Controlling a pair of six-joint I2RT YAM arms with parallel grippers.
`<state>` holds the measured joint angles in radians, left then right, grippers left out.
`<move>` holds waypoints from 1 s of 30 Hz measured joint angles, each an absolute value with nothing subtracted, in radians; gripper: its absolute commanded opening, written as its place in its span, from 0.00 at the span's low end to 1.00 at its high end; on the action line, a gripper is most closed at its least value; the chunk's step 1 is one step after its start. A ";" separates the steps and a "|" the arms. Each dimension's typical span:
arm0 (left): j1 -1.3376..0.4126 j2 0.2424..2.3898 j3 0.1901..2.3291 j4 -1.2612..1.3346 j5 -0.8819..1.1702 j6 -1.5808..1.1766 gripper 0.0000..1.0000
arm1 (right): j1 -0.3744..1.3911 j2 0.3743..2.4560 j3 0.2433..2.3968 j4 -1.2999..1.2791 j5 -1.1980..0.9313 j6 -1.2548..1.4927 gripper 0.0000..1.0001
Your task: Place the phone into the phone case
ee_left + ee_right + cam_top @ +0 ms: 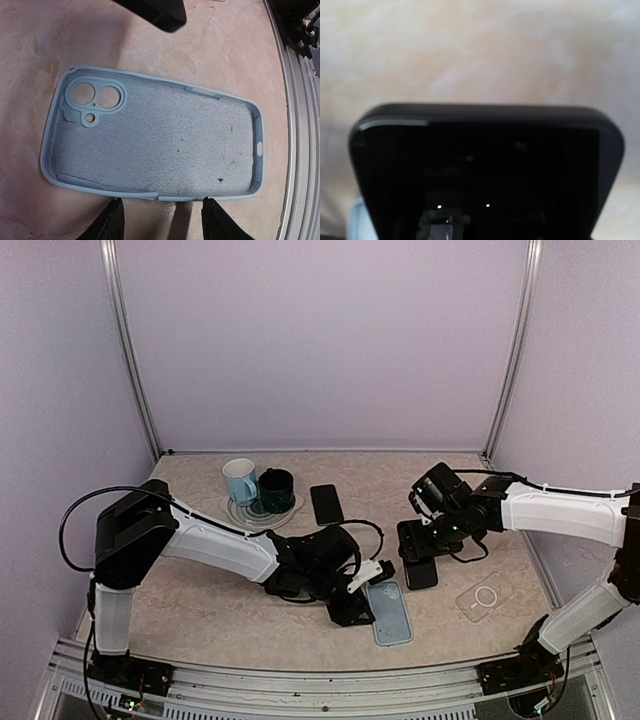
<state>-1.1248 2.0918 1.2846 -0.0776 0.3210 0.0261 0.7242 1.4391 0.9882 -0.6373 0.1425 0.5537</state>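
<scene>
A light blue phone case (pixel 390 612) lies open side up on the table, with its camera cut-outs at the left in the left wrist view (pixel 155 135). My left gripper (pixel 365 590) is open and empty, and its two black fingertips (pixel 112 220) stand at the case's near long edge. My right gripper (pixel 418 545) is shut on a black phone (pixel 421 570) and holds it just right of the case. The phone fills the lower half of the right wrist view (pixel 485 165) and hides the fingers.
A second black phone (pixel 326 503) lies further back. A clear case (pixel 485 597) lies at the right front. A light blue mug (pixel 240 480) and a dark mug (pixel 276 490) stand on a round mat at the back left. The metal front rail (pixel 300 125) runs near the case.
</scene>
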 measured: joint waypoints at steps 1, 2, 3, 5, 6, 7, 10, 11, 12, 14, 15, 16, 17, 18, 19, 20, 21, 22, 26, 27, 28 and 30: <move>-1.124 2.087 1.264 -0.047 0.332 0.024 0.54 | 0.757 1.433 0.986 -0.637 0.148 0.583 0.46; -1.123 2.078 1.245 -0.022 0.340 0.020 0.55 | 0.780 1.430 0.984 -0.638 0.152 0.603 0.46; -1.121 2.065 1.215 0.005 0.350 0.008 0.56 | 0.805 1.428 0.982 -0.640 0.159 0.628 0.46; -1.111 2.005 1.120 0.056 0.366 -0.021 0.57 | 0.859 1.428 0.979 -0.645 0.171 0.679 0.46; -1.104 1.965 1.071 0.072 0.368 -0.037 0.58 | 0.883 1.428 0.979 -0.648 0.177 0.702 0.46; -1.095 1.921 1.024 0.093 0.366 -0.052 0.58 | 0.910 1.428 0.979 -0.653 0.184 0.730 0.46; -1.053 1.788 0.933 0.143 0.345 -0.100 0.60 | 0.986 1.431 0.979 -0.668 0.209 0.815 0.46; -1.039 1.757 0.921 0.157 0.334 -0.110 0.60 | 1.010 1.435 0.979 -0.676 0.220 0.845 0.45; -1.025 1.728 0.915 0.174 0.326 -0.121 0.60 | 1.034 1.442 0.981 -0.685 0.230 0.874 0.46; -1.000 1.686 0.908 0.205 0.306 -0.136 0.60 | 1.077 1.468 0.984 -0.697 0.244 0.925 0.46; -0.991 1.671 0.902 0.222 0.297 -0.143 0.60 | 1.095 1.485 0.986 -0.701 0.249 0.947 0.45; -0.987 1.661 0.895 0.231 0.289 -0.148 0.60 | 1.108 1.505 0.987 -0.705 0.253 0.967 0.45; -0.984 1.654 0.886 0.237 0.282 -0.152 0.61 | 1.121 1.527 0.989 -0.711 0.257 0.986 0.45; -0.984 1.650 0.877 0.240 0.278 -0.154 0.60 | 1.129 1.545 0.989 -0.714 0.260 0.997 0.44; -0.984 1.649 0.868 0.241 0.275 -0.157 0.60 | 1.134 1.564 0.990 -0.717 0.263 1.008 0.44; -0.984 1.649 0.858 0.241 0.274 -0.158 0.60 | 1.135 1.579 0.991 -0.718 0.268 1.016 0.43; -0.984 1.649 0.844 0.241 0.271 -0.160 0.60 | 1.137 1.592 0.993 -0.719 0.271 1.024 0.43; -0.984 1.649 0.837 0.241 0.270 -0.161 0.61 | 1.137 1.600 0.997 -0.719 0.275 1.029 0.43; -0.984 1.647 0.812 0.241 0.258 -0.165 0.61 | 1.137 1.605 1.000 -0.712 0.286 1.039 0.42; -0.983 1.646 0.810 0.241 0.257 -0.168 0.61 | 1.137 1.607 1.001 -0.709 0.288 1.039 0.42; -0.982 1.644 0.810 0.242 0.256 -0.168 0.61 | 1.137 1.610 1.003 -0.709 0.290 1.039 0.42; -0.982 1.643 0.810 0.247 0.254 -0.171 0.61 | 1.137 1.623 1.014 -0.714 0.294 1.039 0.42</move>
